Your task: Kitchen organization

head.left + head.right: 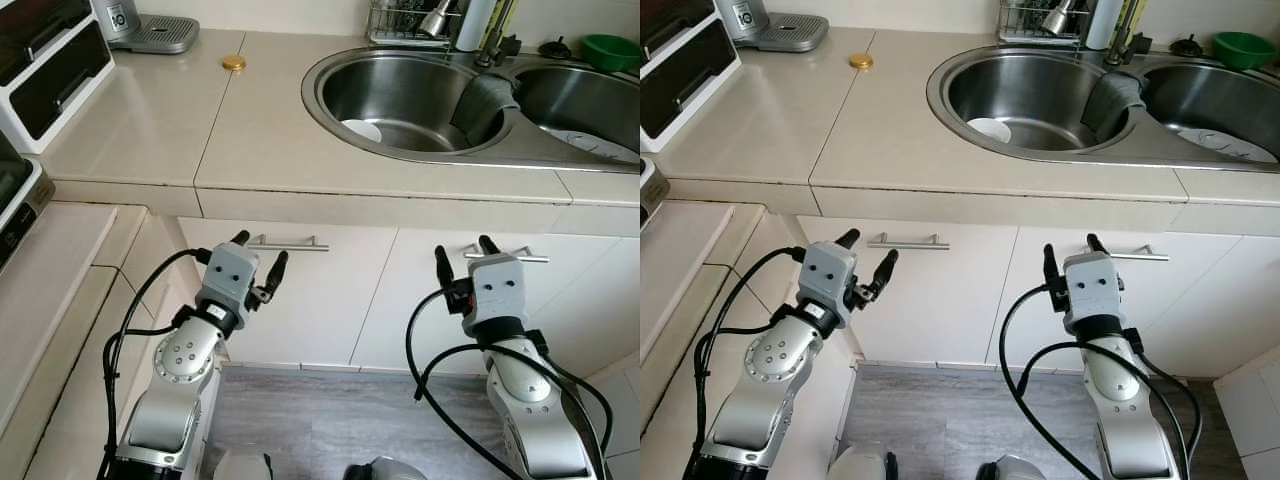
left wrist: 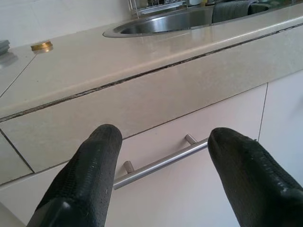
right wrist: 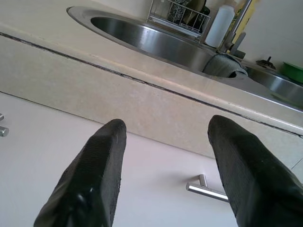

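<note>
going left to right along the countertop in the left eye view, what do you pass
White drawer unit with dark fronts → grey metal appliance base → small round gold lid → round steel sink basin → grey cloth draped over the sink divider → green bowl.

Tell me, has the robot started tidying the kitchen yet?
Not really. Nothing looks put away: a white dish sits in the sink, a grey cloth drapes its divider, and a gold lid lies on the counter. The left gripper and right gripper hang open and empty before the shut cabinet doors.
</note>
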